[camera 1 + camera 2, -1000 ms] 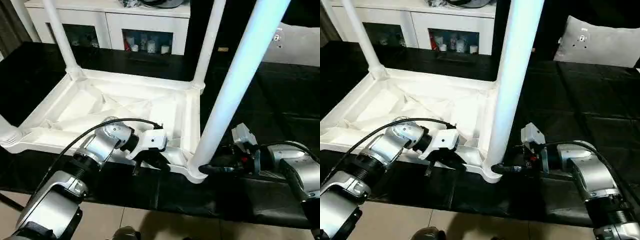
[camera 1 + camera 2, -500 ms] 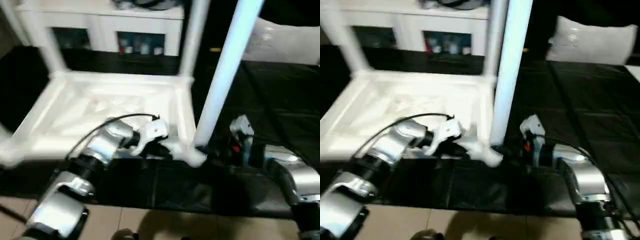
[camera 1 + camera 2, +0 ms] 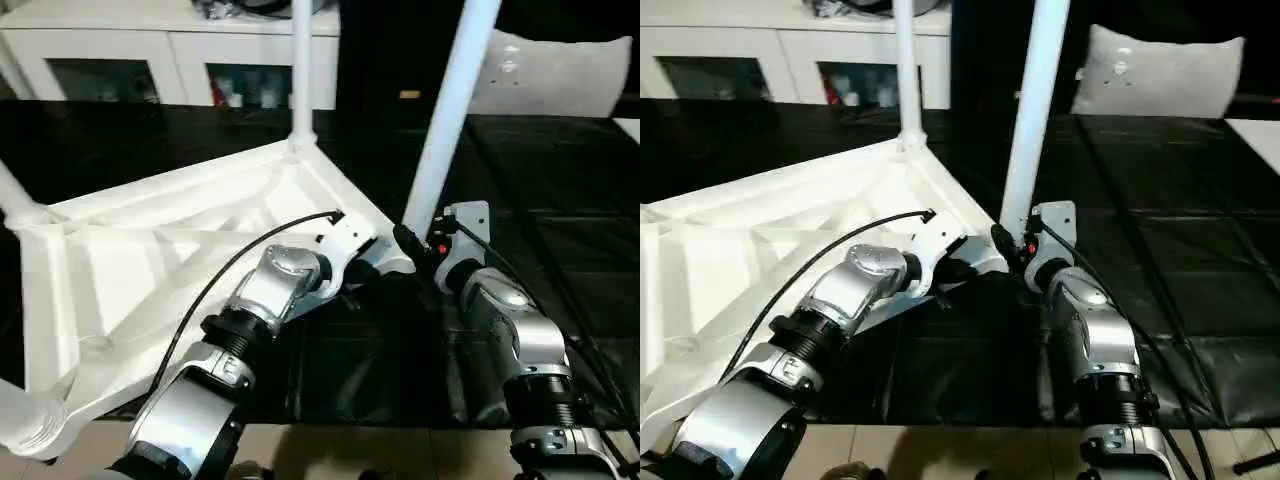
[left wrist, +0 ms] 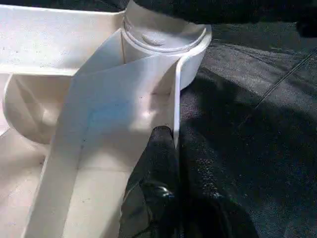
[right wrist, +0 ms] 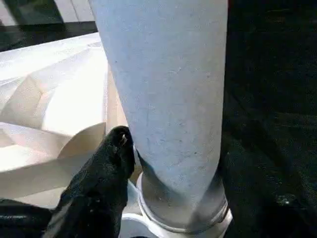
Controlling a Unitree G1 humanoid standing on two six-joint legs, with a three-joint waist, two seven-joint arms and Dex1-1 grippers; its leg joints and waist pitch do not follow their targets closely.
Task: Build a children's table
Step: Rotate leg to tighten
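The white tabletop [image 3: 150, 260] lies ribbed side up and skewed on the black cover. Legs stand in its corners: one far [image 3: 301, 70], one at the left [image 3: 12, 195], one near me [image 3: 25, 430]. A further leg [image 3: 450, 110] rises from the right corner socket [image 4: 166, 34]. My left gripper [image 3: 362, 268] is shut on the tabletop's rim beside that socket, one finger [image 4: 161, 148] lying against the rim wall. My right gripper [image 3: 412, 243] is shut on the right leg's base, with one finger [image 5: 106, 173] beside the tube and the other hidden behind it.
A white cabinet [image 3: 180, 50] stands behind the black-covered work table [image 3: 560, 200]. A grey cushion [image 3: 555, 75] lies at the back right. The work table's front edge [image 3: 350, 422] runs just below my forearms, with beige floor beyond it.
The tabletop has turned on the black cover, its gripped corner swinging away from me. Both grippers have kept their hold and moved with it. The head view has shifted too.
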